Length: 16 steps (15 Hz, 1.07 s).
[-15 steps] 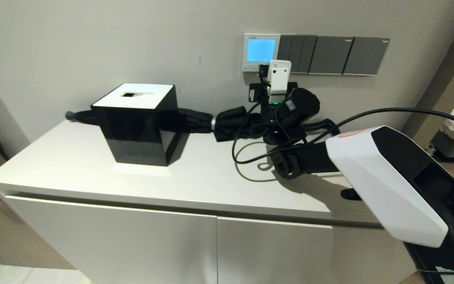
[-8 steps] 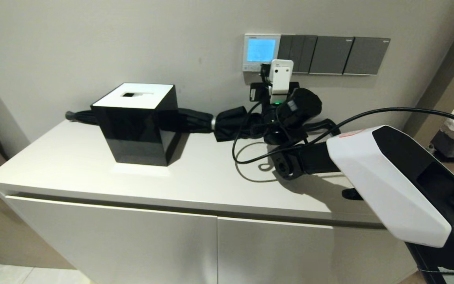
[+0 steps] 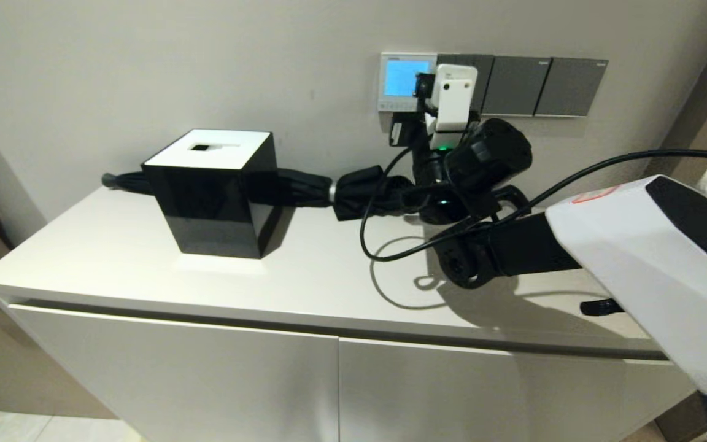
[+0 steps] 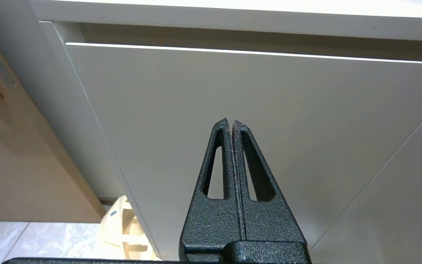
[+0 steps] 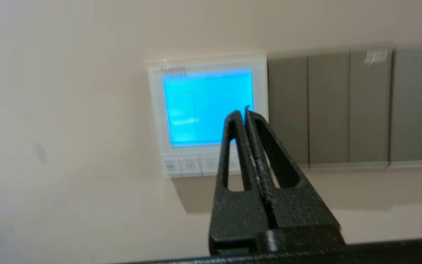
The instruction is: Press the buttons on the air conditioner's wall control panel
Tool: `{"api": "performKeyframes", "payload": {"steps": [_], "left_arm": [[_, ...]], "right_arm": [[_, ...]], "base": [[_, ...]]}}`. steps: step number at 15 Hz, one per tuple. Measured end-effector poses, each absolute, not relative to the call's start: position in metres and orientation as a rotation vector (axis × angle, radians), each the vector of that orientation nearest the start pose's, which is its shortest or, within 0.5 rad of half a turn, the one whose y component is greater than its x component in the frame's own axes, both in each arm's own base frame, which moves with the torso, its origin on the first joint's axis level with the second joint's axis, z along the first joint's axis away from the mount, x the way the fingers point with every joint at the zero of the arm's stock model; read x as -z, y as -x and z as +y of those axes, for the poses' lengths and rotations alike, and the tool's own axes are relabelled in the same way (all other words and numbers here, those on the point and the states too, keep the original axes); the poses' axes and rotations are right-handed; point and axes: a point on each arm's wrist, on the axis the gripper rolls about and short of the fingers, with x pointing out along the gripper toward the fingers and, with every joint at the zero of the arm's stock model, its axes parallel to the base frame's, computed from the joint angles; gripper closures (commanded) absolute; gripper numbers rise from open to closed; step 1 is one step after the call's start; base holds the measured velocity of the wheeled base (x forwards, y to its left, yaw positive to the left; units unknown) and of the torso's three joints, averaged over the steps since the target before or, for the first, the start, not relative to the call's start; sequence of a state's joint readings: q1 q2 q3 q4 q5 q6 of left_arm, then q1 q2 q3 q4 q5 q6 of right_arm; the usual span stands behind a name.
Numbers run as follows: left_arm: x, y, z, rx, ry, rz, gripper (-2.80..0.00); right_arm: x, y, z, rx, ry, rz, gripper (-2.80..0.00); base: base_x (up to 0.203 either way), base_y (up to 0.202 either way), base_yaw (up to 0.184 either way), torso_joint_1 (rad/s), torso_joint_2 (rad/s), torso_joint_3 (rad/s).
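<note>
Low at the robot's left, out of the head view, the left gripper [image 4: 232, 123] is parked facing a white cabinet door [image 4: 233, 91], fingers pressed together, empty. Moving right along the cabinet top [image 3: 114, 258]: a black tissue box [image 3: 212, 190], then a folded black umbrella [image 3: 310, 187] against the wall. Further right, on the wall, the air conditioner's wall control panel [image 3: 407, 81] shows a lit blue screen; grey switch plates [image 3: 540, 86] adjoin it on its right. The right gripper [image 5: 242, 113] is raised in front of the panel, fingers together and holding nothing. Step in hand, as judged: drawing the closed tip back from the buttons [image 5: 191, 165]. Next move likely calls for moving the tip further away from the panel (it lines up with the screen's lower right corner now). Head view shows the fingertips just left of the wrist camera housing; the right wrist view shows tip, screen and keys together, though whether the tip touches the panel cannot be told.
</note>
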State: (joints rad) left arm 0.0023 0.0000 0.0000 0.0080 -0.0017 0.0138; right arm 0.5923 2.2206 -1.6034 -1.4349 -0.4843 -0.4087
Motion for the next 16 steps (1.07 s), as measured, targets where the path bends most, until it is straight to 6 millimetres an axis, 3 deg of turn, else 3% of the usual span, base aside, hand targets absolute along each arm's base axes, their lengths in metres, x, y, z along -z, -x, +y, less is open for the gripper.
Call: {"api": "performKeyframes", "payload": {"steps": [4, 9, 13, 16], "left_arm": [[-0.075, 0.023, 0.0, -0.001, -0.013, 0.008, 0.0], [-0.075, 0.023, 0.0, -0.001, -0.013, 0.008, 0.0], [-0.075, 0.023, 0.0, -0.001, -0.014, 0.008, 0.0], [-0.075, 0.023, 0.0, -0.002, -0.013, 0.007, 0.0]], "right_arm": [[-0.305, -0.328, 0.224, 0.028, -0.043, -0.695, 0.0], [-0.349, -0.272, 0.191, 0.064, -0.067, -0.662, 0.0], [-0.35, -0.243, 0.165, 0.077, -0.049, -0.634, 0.0], [-0.339, -0.228, 0.148, 0.095, -0.017, -0.588, 0.0]], "base": [[0.0, 0.0, 0.0, 0.0, 0.0, 0.0], [0.0, 0.0, 0.0, 0.0, 0.0, 0.0], [0.0, 0.0, 0.0, 0.0, 0.0, 0.0], [0.0, 0.0, 0.0, 0.0, 0.0, 0.0]]}}
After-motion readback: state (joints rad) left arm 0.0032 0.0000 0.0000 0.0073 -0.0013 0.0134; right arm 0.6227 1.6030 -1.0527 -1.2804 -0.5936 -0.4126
